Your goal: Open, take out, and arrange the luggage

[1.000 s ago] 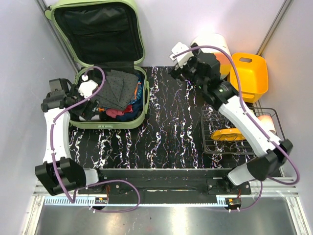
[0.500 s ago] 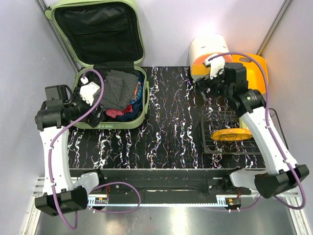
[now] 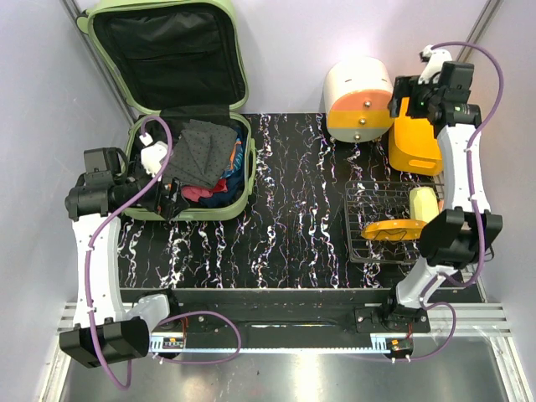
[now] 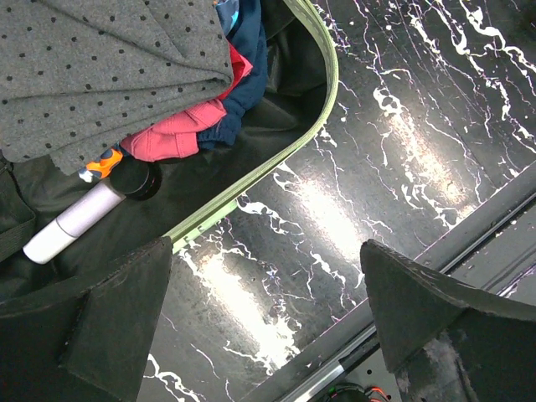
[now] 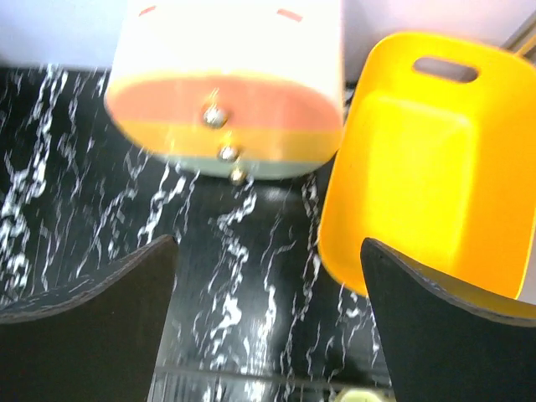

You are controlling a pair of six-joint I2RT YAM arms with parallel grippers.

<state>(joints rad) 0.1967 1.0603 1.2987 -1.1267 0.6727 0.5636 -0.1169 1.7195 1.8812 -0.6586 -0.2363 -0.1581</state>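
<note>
The luggage (image 3: 186, 211), a pale green suitcase, lies open at the far left with its black-lined lid (image 3: 167, 50) standing up. Its base holds a grey dotted cloth (image 3: 201, 151), pink and blue clothes and a pale tube (image 4: 75, 222). My left gripper (image 3: 172, 197) is open and empty, over the suitcase's front rim (image 4: 251, 180); in the left wrist view (image 4: 268, 327) the rim and table show between its fingers. My right gripper (image 3: 408, 100) is open and empty, raised at the far right beside the orange bin (image 3: 419, 146). In the right wrist view (image 5: 268, 327) it looks down on the drawer box, the orange bin and the table.
A cream-and-orange drawer box (image 3: 360, 100) lies at the back, left of the bin; both show in the right wrist view, the box (image 5: 226, 75) and the bin (image 5: 427, 159). A wire rack (image 3: 360, 239) at the right holds an orange dish (image 3: 389, 230) and a pale yellow item (image 3: 425, 203).
My right arm has swung from the back middle of the table to the far right, by the orange bin. My left gripper has shifted a little toward the suitcase's front rim.
</note>
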